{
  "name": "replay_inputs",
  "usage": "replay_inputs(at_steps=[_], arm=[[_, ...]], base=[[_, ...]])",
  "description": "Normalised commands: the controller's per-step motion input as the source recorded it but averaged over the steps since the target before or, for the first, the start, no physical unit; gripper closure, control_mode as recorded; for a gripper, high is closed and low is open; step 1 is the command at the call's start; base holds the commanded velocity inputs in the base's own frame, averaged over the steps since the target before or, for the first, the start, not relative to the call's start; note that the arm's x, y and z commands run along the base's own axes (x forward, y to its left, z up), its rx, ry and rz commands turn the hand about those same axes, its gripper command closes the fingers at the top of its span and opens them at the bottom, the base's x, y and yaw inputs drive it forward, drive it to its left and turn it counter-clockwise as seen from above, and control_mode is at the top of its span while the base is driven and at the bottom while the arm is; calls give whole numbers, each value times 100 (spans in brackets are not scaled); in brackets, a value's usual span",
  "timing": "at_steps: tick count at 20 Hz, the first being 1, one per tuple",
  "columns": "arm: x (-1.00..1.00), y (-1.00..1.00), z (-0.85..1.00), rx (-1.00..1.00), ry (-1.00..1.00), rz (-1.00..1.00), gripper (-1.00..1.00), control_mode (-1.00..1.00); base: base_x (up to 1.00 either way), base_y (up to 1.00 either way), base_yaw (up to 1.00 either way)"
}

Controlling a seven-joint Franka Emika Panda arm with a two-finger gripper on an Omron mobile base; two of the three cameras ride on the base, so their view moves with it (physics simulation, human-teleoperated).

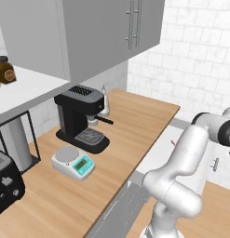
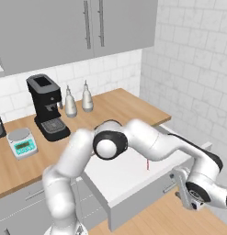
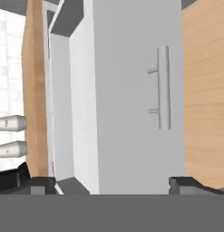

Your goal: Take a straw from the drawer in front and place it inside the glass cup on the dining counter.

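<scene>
Drawer (image 2: 133, 176) stands pulled out below the worktop (image 2: 119, 108). Straw (image 2: 147, 164) lies inside it, near the front wall, apart from my gripper (image 3: 111, 183). Gripper sits just outside the drawer front by the handle (image 3: 162, 88), fingers spread wide, holding nothing.

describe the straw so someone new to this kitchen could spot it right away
Start at the long wood worktop under the grey wall cabinets, then drop to the wide light-grey drawer pulled open below its right end. On the drawer's pale floor lies the straw, a thin red-pink stick, the only coloured thing in there.
</scene>
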Motion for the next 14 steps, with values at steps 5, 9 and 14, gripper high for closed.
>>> replay_inputs(at_steps=[5, 9, 14], arm=[[2, 91, 67, -22, 32, 0, -100, -100], [17, 81, 60, -27, 41, 0, -100, -100], [42, 86, 24, -28, 47, 0, -100, -100]], base=[[0, 0, 0], [0, 0, 0], [0, 0, 0]])
